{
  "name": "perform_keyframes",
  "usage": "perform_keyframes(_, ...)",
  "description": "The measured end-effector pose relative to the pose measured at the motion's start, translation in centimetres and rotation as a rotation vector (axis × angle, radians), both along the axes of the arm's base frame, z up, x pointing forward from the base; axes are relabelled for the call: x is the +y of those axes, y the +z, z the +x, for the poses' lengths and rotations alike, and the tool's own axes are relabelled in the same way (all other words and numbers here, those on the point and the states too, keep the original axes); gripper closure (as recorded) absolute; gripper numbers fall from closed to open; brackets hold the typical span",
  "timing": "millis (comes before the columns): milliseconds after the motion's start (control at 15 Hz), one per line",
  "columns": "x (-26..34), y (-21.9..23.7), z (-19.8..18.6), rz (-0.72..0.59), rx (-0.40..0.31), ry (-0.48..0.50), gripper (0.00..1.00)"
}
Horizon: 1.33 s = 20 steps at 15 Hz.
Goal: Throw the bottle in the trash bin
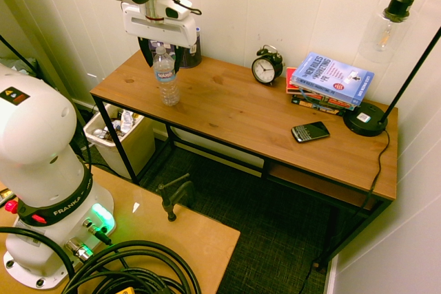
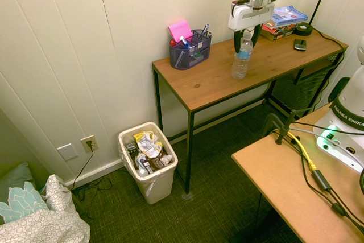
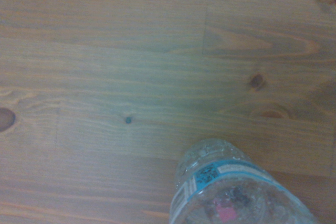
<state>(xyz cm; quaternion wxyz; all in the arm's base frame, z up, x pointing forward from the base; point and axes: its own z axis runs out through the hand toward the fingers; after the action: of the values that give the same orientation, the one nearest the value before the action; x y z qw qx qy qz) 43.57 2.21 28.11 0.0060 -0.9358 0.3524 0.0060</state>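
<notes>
Bottle (image 1: 166,77): stands upright on the worktop (image 1: 241,111), long axis vertical, directly beneath the claw (image 1: 164,51), whose fingers flank the cap and neck. Whether they press on the neck cannot be told.

Trash bin (image 2: 149,163): on the floor beyond the worktop's end, well apart from and below the bottle, already holding litter. The second exterior view shows its full open rim; the first shows it partly, behind the frame. The wrist view shows only the bottle's shoulder and label over wood, and the edge of the blue mesh pen holder.
</notes>
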Motion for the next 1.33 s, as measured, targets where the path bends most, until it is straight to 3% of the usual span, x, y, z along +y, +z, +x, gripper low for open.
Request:
perform_keyframes(1067, -1.9, -0.6, 0.0, 0.001, -0.027, 0.008, 1.0)
perform_keyframes(1333, 1.5, 0.4, -0.8, -0.002, -0.045, 0.084, 1.0)
